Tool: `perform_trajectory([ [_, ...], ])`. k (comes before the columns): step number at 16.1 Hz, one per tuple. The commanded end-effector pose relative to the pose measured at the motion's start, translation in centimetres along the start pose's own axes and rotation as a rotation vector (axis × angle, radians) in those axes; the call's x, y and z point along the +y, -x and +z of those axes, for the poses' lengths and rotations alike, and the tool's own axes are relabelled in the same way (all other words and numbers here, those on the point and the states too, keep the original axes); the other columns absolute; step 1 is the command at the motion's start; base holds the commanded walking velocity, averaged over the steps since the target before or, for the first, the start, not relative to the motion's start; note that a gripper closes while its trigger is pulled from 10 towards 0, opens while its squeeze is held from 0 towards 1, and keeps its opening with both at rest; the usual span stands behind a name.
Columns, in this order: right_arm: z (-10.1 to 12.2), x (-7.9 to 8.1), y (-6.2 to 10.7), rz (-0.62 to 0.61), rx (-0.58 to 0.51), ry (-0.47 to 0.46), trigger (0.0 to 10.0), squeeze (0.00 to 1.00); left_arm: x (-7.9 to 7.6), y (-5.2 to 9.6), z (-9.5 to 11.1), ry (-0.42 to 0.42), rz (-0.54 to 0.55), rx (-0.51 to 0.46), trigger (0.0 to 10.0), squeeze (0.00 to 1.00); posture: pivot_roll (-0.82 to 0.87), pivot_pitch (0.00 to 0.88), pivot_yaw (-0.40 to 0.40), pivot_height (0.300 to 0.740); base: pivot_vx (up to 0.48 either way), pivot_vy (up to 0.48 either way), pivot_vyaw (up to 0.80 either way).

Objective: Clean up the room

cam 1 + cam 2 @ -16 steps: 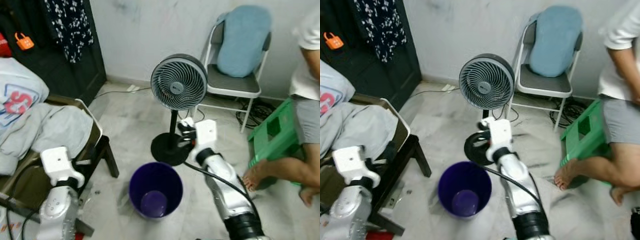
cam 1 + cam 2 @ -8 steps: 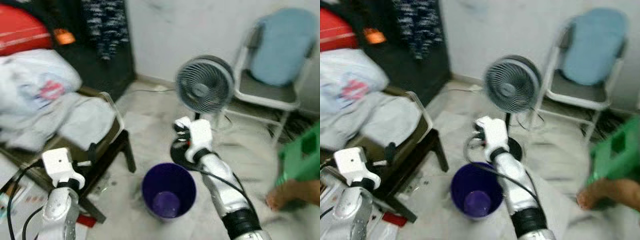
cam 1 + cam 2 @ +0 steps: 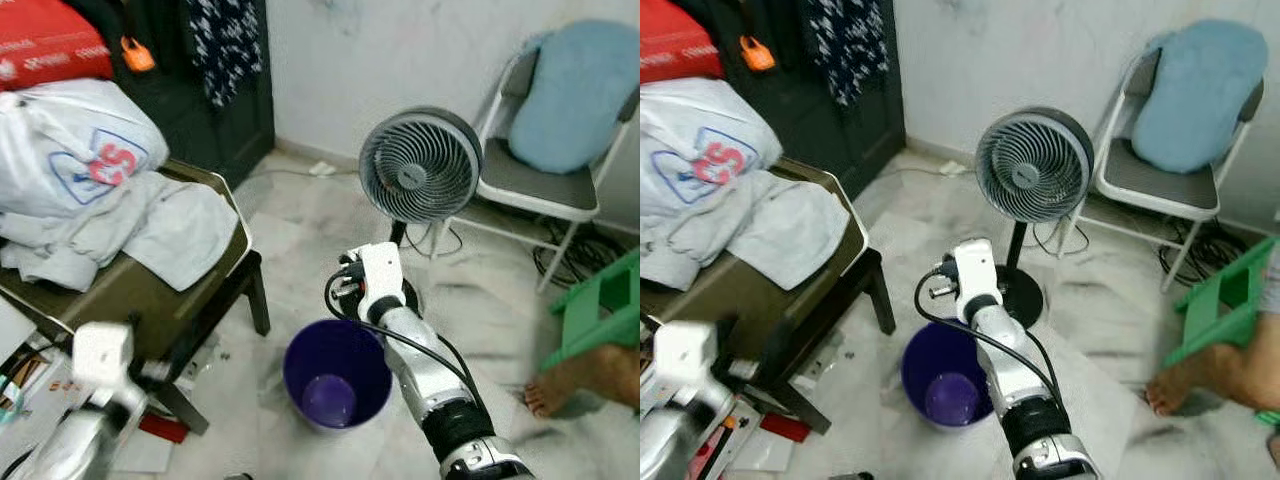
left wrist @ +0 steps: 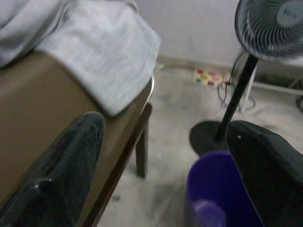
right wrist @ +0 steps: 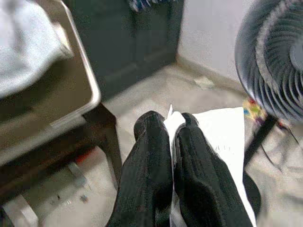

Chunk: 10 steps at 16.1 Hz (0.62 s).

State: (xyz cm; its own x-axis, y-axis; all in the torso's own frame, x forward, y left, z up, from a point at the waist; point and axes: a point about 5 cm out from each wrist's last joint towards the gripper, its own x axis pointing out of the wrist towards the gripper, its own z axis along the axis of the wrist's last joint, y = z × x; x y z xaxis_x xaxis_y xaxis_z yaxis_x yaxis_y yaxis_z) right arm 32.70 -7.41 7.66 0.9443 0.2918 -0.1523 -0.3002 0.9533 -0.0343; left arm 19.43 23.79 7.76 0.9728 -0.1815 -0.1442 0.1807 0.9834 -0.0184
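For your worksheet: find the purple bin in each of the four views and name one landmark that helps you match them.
Left eye view: purple bin low centre, on the floor.
Right eye view: low centre, left of the right arm.
Left wrist view: between the open fingers.
Right wrist view: not in it.
Shared landmark: the fan, standing behind the bin.

Open-topped bin [image 3: 336, 375] between table [image 3: 150, 310] and fan [image 3: 420, 170].

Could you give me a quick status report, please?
Right gripper shut on white paper sheet, above round purple bin. Left gripper open, empty. Path clear.
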Motion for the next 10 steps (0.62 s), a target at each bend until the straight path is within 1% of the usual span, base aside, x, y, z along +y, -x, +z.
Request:
perform_trajectory([
  [1, -0.1, -0.1, -0.3, -0.04, 0.025, -0.004, 10.0, 0.0, 0.1, 0.4, 0.5, -0.013, -0.027, -0.001, 10.0, 0.0, 0.06, 0.128, -0.018, 0.74, 0.0, 0.0, 0.0],
  [3, -1.8, -1.3, 0.0, -0.179, 0.119, 0.014, 10.0, 0.0, 0.2, 1.5, 0.7, -0.033, -0.055, 0.026, 10.0, 0.0, 0.08, 0.162, 0.016, 0.74, 0.0, 0.0, 0.0],
  [4, -2.3, -1.7, 0.2, -0.23, 0.134, 0.027, 10.0, 0.0, 0.2, 2.0, 0.8, -0.045, -0.072, 0.039, 10.0, 0.0, 0.09, 0.175, 0.029, 0.74, 0.0, 0.0, 0.0],
  [5, -2.3, -1.7, 0.2, -0.236, 0.137, 0.017, 10.0, 0.0, 0.2, 2.1, 0.8, -0.049, -0.075, 0.042, 10.0, 0.0, 0.09, 0.175, 0.029, 0.74, 0.0, 0.0, 0.0],
  [7, -3.2, -1.8, 0.5, -0.28, 0.159, -0.025, 10.0, 0.0, 0.6, 3.3, 1.2, -0.067, -0.077, 0.072, 10.0, 0.0, 0.11, 0.218, 0.072, 0.74, 0.0, 0.0, 0.0],
  [9, -3.7, -2.2, 0.7, -0.305, 0.168, -0.019, 10.0, 0.0, 1.0, 4.0, 1.4, -0.08, -0.074, 0.088, 10.0, 0.0, 0.13, 0.24, 0.109, 0.74, 0.0, 0.0, 0.0],
  [10, -4.0, -2.6, 0.8, -0.331, 0.179, -0.073, 10.0, 0.0, 1.2, 4.3, 1.6, -0.091, -0.072, 0.099, 10.0, 0.0, 0.13, 0.248, 0.124, 0.74, 0.0, 0.0, 0.0],
])
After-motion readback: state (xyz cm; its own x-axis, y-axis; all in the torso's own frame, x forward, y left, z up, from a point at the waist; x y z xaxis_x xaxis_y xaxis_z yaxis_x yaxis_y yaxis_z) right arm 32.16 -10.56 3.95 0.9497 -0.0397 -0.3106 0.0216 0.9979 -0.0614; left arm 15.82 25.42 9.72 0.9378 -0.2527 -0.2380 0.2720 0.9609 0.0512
